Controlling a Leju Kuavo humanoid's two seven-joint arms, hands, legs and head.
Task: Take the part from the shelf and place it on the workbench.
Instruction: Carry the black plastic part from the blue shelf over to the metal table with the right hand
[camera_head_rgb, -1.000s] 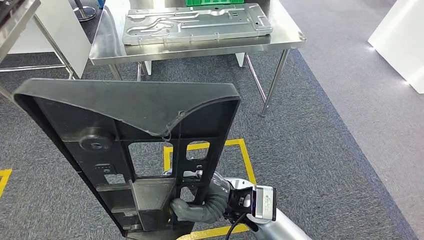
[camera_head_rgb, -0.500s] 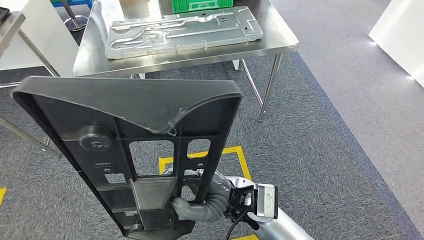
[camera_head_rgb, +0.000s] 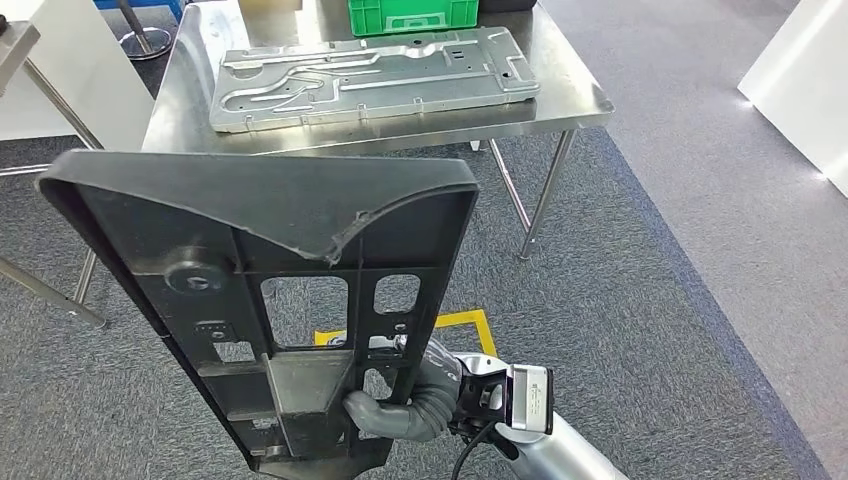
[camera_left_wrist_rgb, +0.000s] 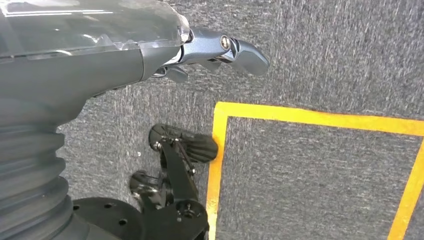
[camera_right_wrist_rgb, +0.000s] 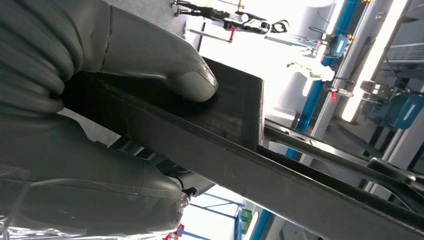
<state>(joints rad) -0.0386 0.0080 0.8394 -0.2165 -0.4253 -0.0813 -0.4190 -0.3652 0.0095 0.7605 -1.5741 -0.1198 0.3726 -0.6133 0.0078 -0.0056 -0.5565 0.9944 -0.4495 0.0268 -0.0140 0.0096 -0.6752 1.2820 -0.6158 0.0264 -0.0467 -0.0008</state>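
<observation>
One steel workbench (camera_head_rgb: 575, 95) on grey carpet (camera_head_rgb: 650, 300); right hand (camera_head_rgb: 385, 415) clamped on black part (camera_head_rgb: 260, 260), left hand (camera_left_wrist_rgb: 100, 55) empty, fingers apart.

**Camera Arrangement**

The head view looks forward and down from high on the body, over the black part (camera_head_rgb: 270, 290) held close before the lens, to the steel workbench (camera_head_rgb: 570, 95) further off and grey carpet (camera_head_rgb: 650, 300) below. The left wrist view faces the carpet past the left hand (camera_left_wrist_rgb: 220, 50), sharing yellow floor tape (camera_left_wrist_rgb: 320, 117) with the head view. The right wrist view sits very near the right hand (camera_right_wrist_rgb: 100, 100), sharing the part.
</observation>
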